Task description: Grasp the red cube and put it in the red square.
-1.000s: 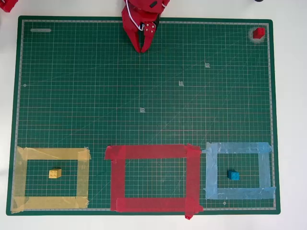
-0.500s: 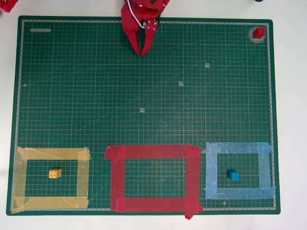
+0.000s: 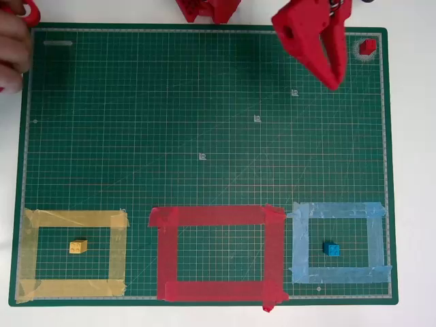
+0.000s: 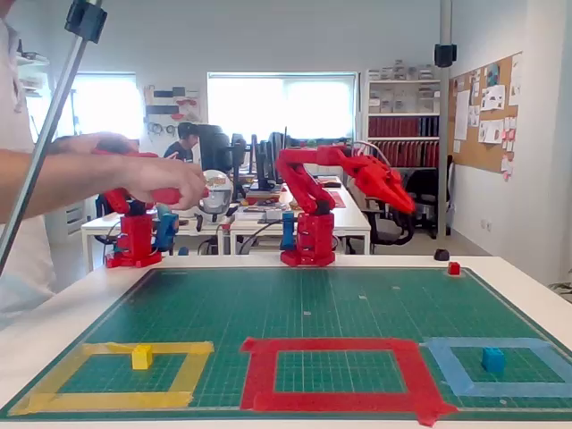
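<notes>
So the claw (image 3: 332,80) has swung way over from the top-middle of the mat toward the top right corner in the overhead view, and it looks raised off the mat now in the fixed view (image 4: 404,204). Its fingers look pressed together or nearly so, holding nothing. That puts it close to the red cube (image 3: 368,46), which sits just right of and a bit beyond the fingertips, tucked in the mat's far right corner. Reads to me like the approach for the grasp has started, no contact yet.

Room-wise: the cube is right by the edge of the green mat (image 3: 204,102), so there's little slack on the outer side and the claw will need to spread before dropping. Back toward the near edge, well away from the claw, the red square (image 3: 218,216) is empty and the mat between is bare. The yellow block (image 3: 78,246) and blue block (image 3: 331,249) sit in their own outlines either side of it.
</notes>
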Controlling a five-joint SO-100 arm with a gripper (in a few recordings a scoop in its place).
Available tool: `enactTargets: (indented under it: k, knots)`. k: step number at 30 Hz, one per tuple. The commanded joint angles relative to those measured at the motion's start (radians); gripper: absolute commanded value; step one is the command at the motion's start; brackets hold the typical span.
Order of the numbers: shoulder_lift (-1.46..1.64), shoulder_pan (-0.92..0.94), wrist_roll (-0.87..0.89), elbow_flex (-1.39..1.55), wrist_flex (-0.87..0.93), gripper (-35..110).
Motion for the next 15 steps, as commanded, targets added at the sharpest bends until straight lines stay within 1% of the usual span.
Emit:
enactTargets:
  k: [1,6,7,11,15]
  knots:
    - [0.006,-0.156,-0.023,0.12,-0.319,1]
    - [-0.003,-0.282,-0.011,0.318,-0.713,1]
    - [-0.012,-0.304,0.025,0.35,-0.788,2]
    - [-0.061,-0.362,0.063,0.43,-0.923,2]
    - [-0.184,-0.411,0.063,0.491,-1.104,3]
